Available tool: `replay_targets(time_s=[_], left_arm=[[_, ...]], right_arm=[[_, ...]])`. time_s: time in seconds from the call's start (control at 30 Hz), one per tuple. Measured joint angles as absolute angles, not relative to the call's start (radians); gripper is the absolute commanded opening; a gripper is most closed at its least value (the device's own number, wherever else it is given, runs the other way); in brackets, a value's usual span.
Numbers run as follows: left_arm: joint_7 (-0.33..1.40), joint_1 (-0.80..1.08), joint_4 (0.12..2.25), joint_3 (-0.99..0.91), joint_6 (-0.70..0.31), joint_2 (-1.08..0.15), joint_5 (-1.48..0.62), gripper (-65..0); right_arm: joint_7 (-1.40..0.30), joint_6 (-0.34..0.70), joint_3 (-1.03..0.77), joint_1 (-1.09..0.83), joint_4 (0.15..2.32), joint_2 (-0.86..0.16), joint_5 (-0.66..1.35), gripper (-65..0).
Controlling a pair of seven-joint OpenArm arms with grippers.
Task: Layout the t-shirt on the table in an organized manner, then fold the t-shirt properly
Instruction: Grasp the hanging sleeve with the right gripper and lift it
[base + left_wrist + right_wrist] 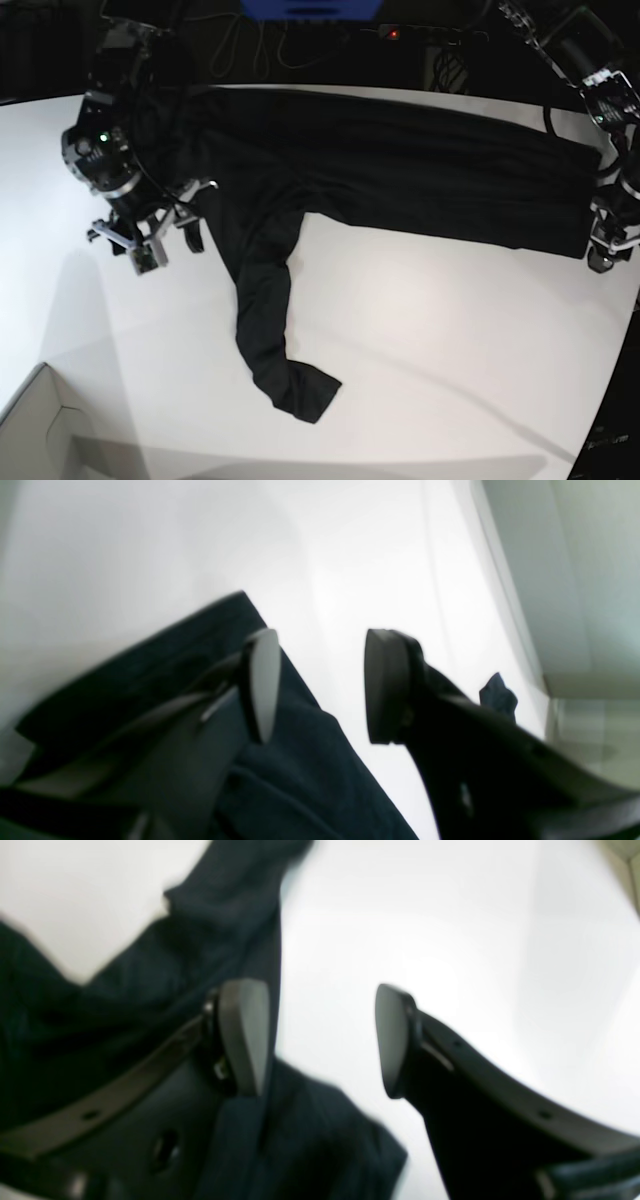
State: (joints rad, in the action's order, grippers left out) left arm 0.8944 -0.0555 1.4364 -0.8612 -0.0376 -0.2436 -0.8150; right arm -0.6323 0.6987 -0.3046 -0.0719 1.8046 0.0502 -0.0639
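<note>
The t-shirt (400, 165) lies spread across the far half of the table (420, 340), body stretched in a wide band from the left side to the right edge, folded lengthwise and fairly flat. One long sleeve (270, 300) trails off the shirt toward the near side, ending in a crumpled cuff well out on bare white. Right gripper (165, 232) sits just beside the shirt's left end, near where the sleeve leaves the body; in the right wrist view its jaws stand wide apart with only white table between the pads (242, 1035), dark cloth behind one pad, nothing held. Left gripper (605, 245) is at the shirt's right end by the table edge; in the left wrist view its pads (265, 680) are apart, one over the cloth, empty gap between, no grip visible. A pale cardboard box corner (40, 430) sits well apart from the shirt at the near left; can't see anything inside. Dark cables (270, 50) run beyond the shirt's far edge.
</note>
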Motion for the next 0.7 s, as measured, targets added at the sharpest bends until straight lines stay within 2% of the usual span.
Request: replay_targets(time_s=[0.4,0.7], left_arm=[[0.879,0.058,1.432,-0.874,-0.034,-0.318,-0.812,-37.9],[0.887,0.101,1.432,-0.953,-0.033,-0.307,-0.805,-38.1]], right_arm=[[-0.67,0.695,-0.286,0.258,1.336,0.062,-0.072,-30.6],[-0.604,0.694,-0.285,0.38,1.157,0.058,-0.068,-30.6]])
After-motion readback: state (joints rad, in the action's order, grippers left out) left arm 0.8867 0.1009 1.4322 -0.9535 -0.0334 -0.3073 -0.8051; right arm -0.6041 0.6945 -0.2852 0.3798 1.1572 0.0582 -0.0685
